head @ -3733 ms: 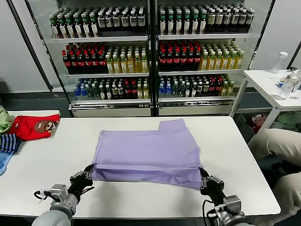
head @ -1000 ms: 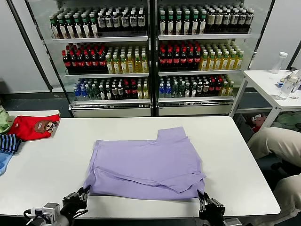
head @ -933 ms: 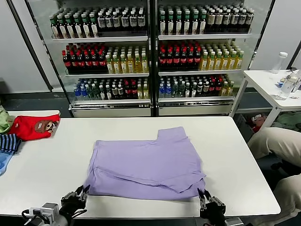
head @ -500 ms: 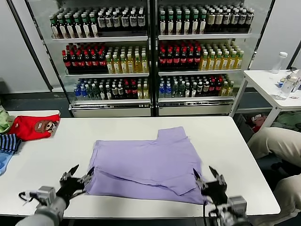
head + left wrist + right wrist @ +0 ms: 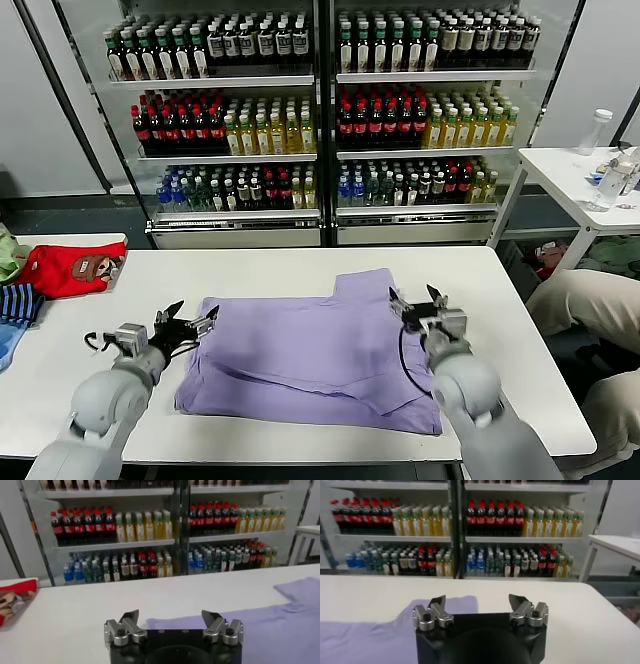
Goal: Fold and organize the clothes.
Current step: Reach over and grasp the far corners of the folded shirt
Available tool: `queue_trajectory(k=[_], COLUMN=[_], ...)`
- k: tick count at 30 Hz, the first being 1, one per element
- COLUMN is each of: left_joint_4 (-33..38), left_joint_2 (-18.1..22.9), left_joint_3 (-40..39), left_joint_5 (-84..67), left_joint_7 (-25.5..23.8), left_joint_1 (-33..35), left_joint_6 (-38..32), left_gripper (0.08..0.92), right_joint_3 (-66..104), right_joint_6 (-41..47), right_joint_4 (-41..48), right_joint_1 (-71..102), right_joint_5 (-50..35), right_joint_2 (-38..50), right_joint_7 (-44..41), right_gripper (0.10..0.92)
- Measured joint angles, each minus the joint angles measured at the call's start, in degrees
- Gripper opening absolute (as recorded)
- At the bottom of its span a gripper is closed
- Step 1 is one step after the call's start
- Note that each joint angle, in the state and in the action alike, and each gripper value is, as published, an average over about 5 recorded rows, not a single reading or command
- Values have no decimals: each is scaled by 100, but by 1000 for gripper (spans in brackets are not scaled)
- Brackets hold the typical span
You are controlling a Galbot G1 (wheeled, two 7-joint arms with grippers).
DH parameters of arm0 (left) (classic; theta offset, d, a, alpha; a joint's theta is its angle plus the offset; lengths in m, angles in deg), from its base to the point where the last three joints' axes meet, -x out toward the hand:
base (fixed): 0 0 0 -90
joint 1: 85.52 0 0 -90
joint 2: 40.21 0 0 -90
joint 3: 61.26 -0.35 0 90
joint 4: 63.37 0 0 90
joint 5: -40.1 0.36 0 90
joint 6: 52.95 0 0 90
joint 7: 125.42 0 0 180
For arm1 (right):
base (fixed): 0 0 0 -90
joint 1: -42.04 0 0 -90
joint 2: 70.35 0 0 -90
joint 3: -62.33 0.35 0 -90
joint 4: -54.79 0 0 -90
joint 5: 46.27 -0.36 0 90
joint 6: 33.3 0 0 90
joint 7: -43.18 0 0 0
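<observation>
One fold is now in the shirt [image 5: 318, 350]: its upper layer has been drawn toward the near edge and let go, leaving a doubled band with a slanted edge across the near half. The shirt lies flat in the middle of the surface [image 5: 500, 300], plain side up, with a sleeve sticking out at the far right corner. The near edge sits a little nearer the front rim than it did a few seconds ago, so the cloth was dragged somewhat as it was released.

Both tools have come up from the near corners, where they were a second ago, to the shirt's sides. The left tool [image 5: 187, 322] hovers at the far left corner, fingers spread and empty, just beside the cloth edge. The right tool [image 5: 420, 303] hangs over the right side near the sleeve, likewise spread and holding nothing. Both wrist views confirm wide, empty jaws above the surface with lavender cloth just ahead.

To my eye, the fold is finished and the arms are set up for a next grasp, probably at the far corners or the sleeve. The folded layer looks uneven on the right, which may need tidying.

Off at the left edge lie a red garment [image 5: 68, 268] and a striped garment [image 5: 18, 303], untouched.
</observation>
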Motion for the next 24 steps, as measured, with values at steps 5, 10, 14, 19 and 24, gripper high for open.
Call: queue_trajectory(k=[5,10,14,19,24], left_joint_4=[-676,-1134,-1379,-1642,-1821], left_joint_2=[14,28,29,47,73], left_joint_3=[-143,-223,-242,-240,-235], left_joint_5=[124,193,234,287,317], left_joint_7=[-266,-495,-647,-754,-833], left_joint_1=[-474,-744,-864,-1000,-1098], left_joint_6=[-29,-34,-38,-78,-104], left_gripper=[823,823,823,823,823], right_joint_3=[-64,-85,-85,-82,-78], right_joint_6=[-172,-333,-437,-529,-552], right_joint_4=[1019,1793,2249,2669,2976], right_joint_1=[-593,-960,-1172,-1369,-1483], right_joint_5=[209,388,514,623,674], right_joint_2=[-382,-685,-849,-996,-1110], right_joint_7=[-79,-139,-198,-224,-174], right_gripper=[823,823,823,823,823])
